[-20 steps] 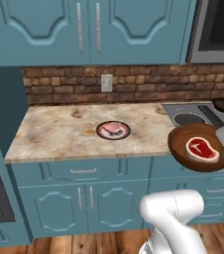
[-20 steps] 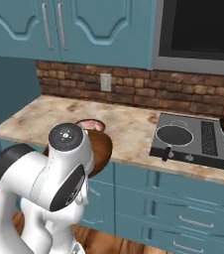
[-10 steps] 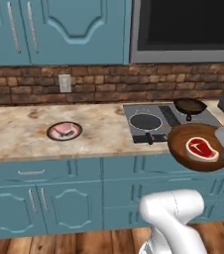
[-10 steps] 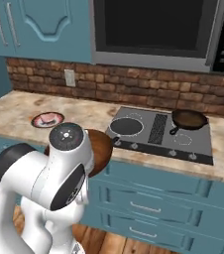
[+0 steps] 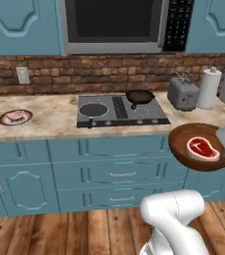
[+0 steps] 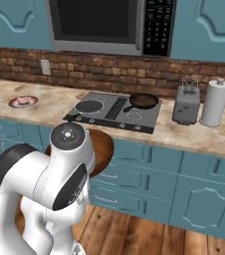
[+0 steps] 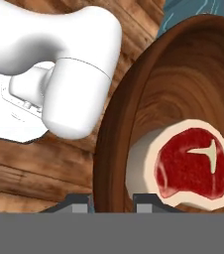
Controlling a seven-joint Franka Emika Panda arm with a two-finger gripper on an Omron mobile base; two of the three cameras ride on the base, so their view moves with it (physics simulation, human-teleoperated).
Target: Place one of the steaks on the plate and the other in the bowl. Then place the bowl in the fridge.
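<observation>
Jaws pinch the bowl (image 5: 196, 148) rim, red steak (image 5: 202, 148) inside, off the counter (image 5: 55, 117) edge.

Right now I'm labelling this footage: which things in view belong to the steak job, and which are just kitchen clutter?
Job things:
wooden bowl, on the end effector
red steak in it
plate
pink steak on it

Lying about:
frying pan
toaster
paper towel roll
microwave
</observation>
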